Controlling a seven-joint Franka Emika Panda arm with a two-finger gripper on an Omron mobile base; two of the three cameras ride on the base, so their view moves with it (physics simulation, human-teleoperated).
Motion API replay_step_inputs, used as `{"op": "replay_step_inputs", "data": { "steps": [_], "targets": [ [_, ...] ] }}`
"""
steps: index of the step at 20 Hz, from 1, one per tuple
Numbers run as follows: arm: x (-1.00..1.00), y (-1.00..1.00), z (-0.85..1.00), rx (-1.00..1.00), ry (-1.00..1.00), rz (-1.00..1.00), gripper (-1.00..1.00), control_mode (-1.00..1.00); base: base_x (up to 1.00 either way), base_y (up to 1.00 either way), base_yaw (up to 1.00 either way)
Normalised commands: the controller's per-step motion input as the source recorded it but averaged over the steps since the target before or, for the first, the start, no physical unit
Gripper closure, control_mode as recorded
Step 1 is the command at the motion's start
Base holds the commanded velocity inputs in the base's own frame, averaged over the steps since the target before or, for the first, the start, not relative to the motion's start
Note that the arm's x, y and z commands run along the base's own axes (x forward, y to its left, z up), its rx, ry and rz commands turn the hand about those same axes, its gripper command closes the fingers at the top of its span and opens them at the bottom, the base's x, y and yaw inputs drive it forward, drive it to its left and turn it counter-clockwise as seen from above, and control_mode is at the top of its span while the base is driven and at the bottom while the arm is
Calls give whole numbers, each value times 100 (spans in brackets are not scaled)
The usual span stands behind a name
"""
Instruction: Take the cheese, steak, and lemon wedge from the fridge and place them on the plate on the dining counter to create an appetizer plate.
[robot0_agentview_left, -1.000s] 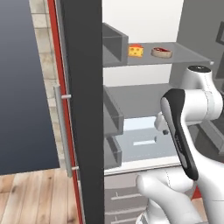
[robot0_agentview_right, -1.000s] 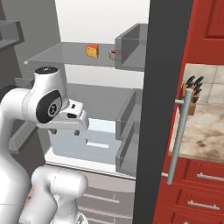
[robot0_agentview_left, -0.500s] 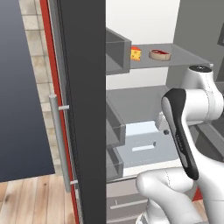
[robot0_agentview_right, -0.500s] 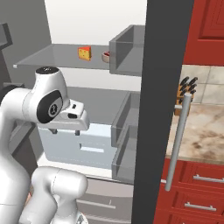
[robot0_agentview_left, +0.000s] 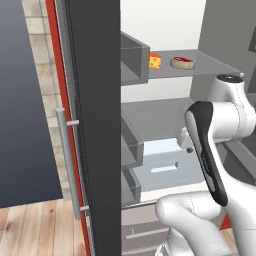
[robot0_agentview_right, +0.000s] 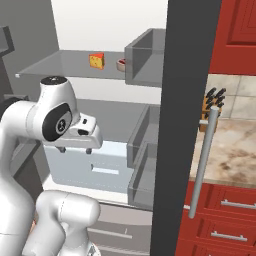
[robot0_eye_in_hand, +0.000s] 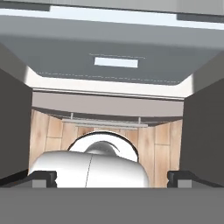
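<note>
Collision risk at the open fridge, with nothing picked yet

Trouble from here most likely comes from the tight space the arm has to enter. The fridge (robot0_agentview_left: 95, 100) stands open, its dark door edge rising between the base cameras and the shelves, and grey door bins (robot0_agentview_right: 145, 55) sit just beside the upper glass shelf (robot0_agentview_left: 200, 62). The robot's wrist hangs well below that shelf, level with the pale drawer (robot0_agentview_left: 165, 167), so a reach for the food calls for a long lift and a forward stretch. A careless swing could knock an elbow or the hand against the shelf lip or the bins, and a low approach could push the food back instead of gripping it.

The gripper (robot0_eye_in_hand: 113, 177) has its jaws spread as wide as they go and holds nothing; its dark fingertips (robot0_eye_in_hand: 43, 177) stand far apart at the foot of the hand view, pointing down at the wooden floor and the drawer front.

The cheese (robot0_agentview_left: 155, 61), a small orange-yellow wedge with holes, sits upright on the upper shelf. The steak (robot0_agentview_left: 182, 62), a round slab, red on top with a tan rim, lies near it, apart and not touching. Both look small and easy to nudge.
</note>
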Motion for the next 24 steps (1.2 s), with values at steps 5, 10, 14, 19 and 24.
{"op": "replay_step_inputs", "data": {
  "steps": [5, 10, 14, 19, 24],
  "targets": [
    [9, 0, 33, 3, -29, 0, -100, -100, 0, 0, 0],
    [16, 0, 68, 1, -30, -3, -100, -100, 0, 0, 0],
    [40, 0, 77, 1, -10, -4, -100, -100, 0, 0, 0],
    [37, 0, 54, 0, 0, 0, -100, -100, 0, 0, 0],
    [42, -3, 18, 0, -6, 0, -100, -100, 0, 0, 0]
  ]
}}
